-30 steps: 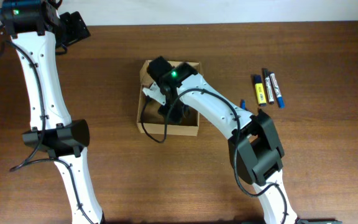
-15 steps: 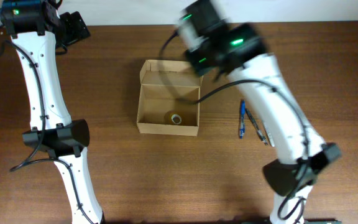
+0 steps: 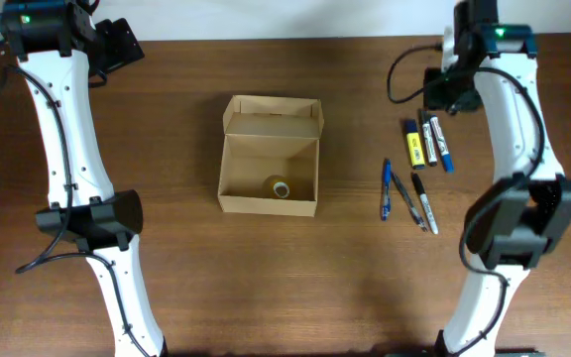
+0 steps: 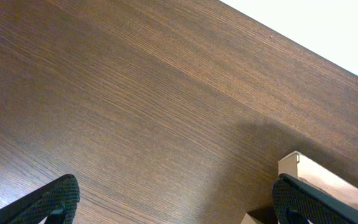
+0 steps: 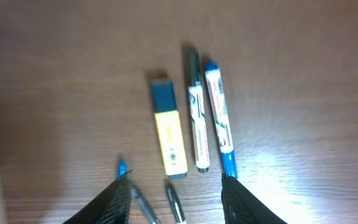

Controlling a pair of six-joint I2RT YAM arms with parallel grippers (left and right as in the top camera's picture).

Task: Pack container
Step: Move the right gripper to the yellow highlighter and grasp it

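Your left end effector hangs released and empty at far left, fingers spread wide over bare dark brown wooden worktop close to the rear edge. The small tan-brown cardboard container sits mid-worktop with its lid flap folded back. A small roll of clear tape lies on its floor near the front wall. A second ago your right arm was reaching down inside that box. It has since swung clear to the right, so the tape looks packed and a pen is probably next. A thin blue pen and a slim black-and-white marker lie well right of the box with open worktop between. Beyond them a yellow highlighter, a black marker and a blue marker lie close side by side, leaving little room for fingers. Your right end effector hovers over these three, released and holding nothing, near the rear edge.
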